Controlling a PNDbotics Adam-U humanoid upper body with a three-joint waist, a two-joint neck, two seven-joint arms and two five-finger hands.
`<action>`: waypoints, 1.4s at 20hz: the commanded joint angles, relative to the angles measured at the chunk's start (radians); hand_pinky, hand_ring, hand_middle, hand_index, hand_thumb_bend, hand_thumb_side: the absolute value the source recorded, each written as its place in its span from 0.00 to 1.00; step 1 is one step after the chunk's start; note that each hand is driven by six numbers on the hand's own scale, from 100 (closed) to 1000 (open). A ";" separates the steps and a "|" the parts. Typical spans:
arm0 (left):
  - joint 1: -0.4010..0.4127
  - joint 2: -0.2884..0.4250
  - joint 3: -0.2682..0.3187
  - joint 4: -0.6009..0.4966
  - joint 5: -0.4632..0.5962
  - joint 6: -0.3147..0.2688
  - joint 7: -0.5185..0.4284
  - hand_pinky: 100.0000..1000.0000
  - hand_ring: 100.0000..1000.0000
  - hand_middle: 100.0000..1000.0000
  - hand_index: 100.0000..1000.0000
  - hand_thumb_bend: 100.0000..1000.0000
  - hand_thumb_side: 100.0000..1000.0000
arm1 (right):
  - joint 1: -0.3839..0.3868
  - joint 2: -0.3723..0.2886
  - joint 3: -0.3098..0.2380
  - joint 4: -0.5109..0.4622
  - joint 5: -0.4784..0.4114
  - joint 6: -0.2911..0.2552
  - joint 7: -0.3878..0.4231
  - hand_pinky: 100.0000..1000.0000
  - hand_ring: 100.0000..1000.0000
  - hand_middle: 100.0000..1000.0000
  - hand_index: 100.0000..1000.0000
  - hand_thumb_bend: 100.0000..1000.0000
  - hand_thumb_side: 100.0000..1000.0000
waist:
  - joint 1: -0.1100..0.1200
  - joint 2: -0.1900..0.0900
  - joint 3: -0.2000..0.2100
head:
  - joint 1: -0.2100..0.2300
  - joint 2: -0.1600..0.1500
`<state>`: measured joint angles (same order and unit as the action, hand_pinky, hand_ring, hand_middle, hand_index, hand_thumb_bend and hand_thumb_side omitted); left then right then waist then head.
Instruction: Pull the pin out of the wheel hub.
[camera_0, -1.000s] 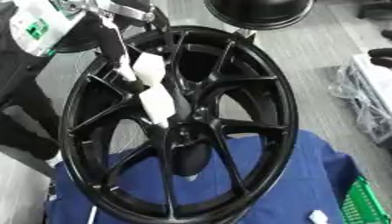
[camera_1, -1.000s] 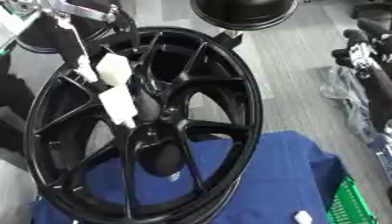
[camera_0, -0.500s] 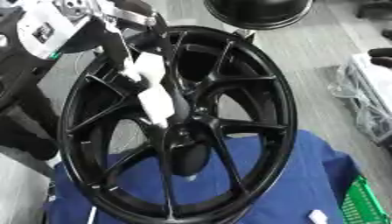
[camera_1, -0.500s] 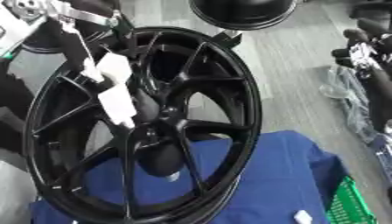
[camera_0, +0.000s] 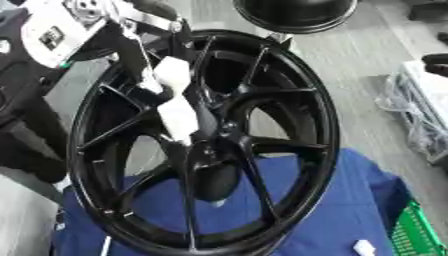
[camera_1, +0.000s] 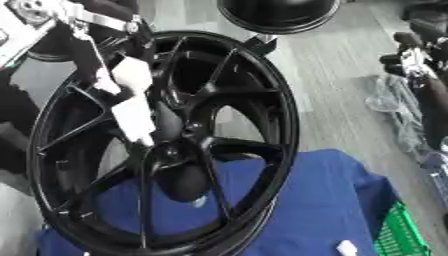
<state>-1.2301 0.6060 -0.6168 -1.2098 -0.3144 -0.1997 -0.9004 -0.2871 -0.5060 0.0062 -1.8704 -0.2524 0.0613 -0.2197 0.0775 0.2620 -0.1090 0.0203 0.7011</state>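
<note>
Left eye view shows the black wheel (camera_0: 206, 145) standing tilted on a blue cloth (camera_0: 350, 210). Its hub (camera_0: 210, 137) sits at centre, and no pin can be made out. White-padded fingers (camera_0: 179, 117) of the left hand (camera_0: 171, 80) reach down to the hub; their grasp cannot be told.

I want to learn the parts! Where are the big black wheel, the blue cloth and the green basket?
wheel (camera_0: 325, 125): left eye view, right rim.
blue cloth (camera_0: 350, 210): left eye view, bare patch.
green basket (camera_0: 413, 235): left eye view, mesh wall.
</note>
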 joint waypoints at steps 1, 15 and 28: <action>-0.009 0.023 0.000 -0.012 -0.013 -0.003 -0.007 0.65 0.60 0.45 0.36 0.07 0.00 | -0.011 -0.025 -0.006 -0.010 -0.006 -0.003 0.002 0.74 0.67 0.77 0.89 0.00 0.51 | -0.005 -0.026 0.000 | 0.004 -0.001; -0.031 0.098 0.122 -0.142 -0.060 0.029 -0.007 0.58 0.50 0.28 0.14 0.24 0.00 | -0.007 -0.024 -0.008 -0.009 -0.007 -0.004 -0.005 0.74 0.67 0.77 0.89 0.00 0.52 | -0.005 -0.029 0.007 | 0.000 0.001; 0.129 0.378 0.434 -0.347 0.062 0.208 0.141 0.53 0.46 0.27 0.14 0.12 0.00 | 0.020 -0.035 -0.054 -0.009 -0.002 -0.018 -0.045 0.74 0.67 0.77 0.89 0.00 0.52 | -0.007 -0.023 0.066 | -0.060 0.006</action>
<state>-1.0886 0.9199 -0.2299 -1.5387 -0.2672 -0.0120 -0.7779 -0.2618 -0.5069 -0.0311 -1.8702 -0.2525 0.0469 -0.2569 0.0759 0.2614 -0.0407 -0.0306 0.7096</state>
